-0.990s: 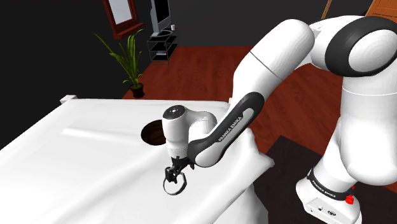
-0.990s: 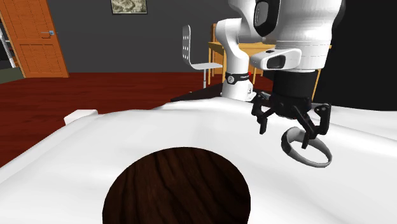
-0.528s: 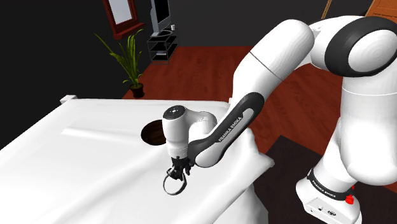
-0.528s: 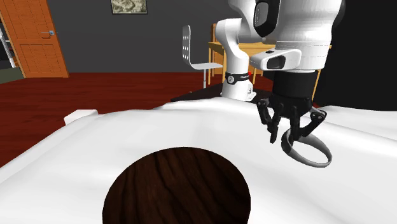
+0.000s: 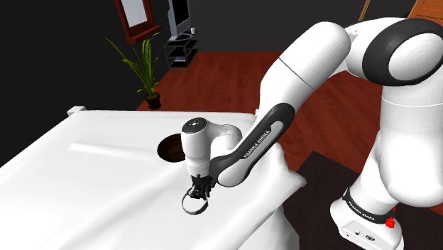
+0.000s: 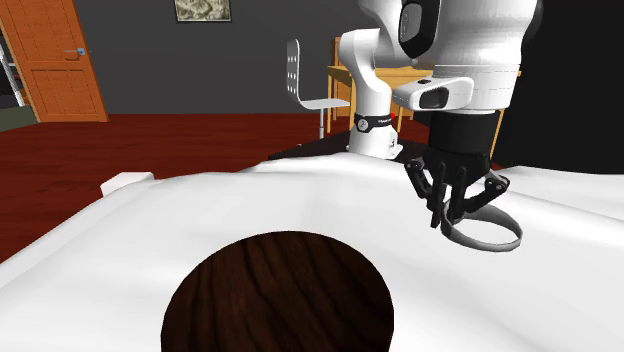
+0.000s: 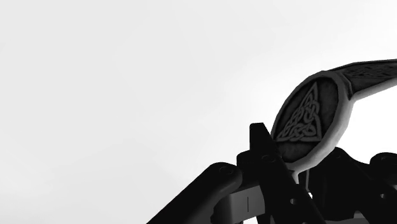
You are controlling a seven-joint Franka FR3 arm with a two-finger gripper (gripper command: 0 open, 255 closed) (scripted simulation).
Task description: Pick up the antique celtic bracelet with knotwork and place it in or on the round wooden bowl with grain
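Your hand [image 6: 452,212] is clamped together on the bracelet [image 7: 308,121] band (knotwork medallion beside the fingers), low by the white surface [image 6: 200,210], ready to carry toward the wooden bowl [image 6: 278,295].

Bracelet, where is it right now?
At the second exterior view's right, the bracelet is pinched in the black pincer, right of the dark wooden bowl on the white cloth.
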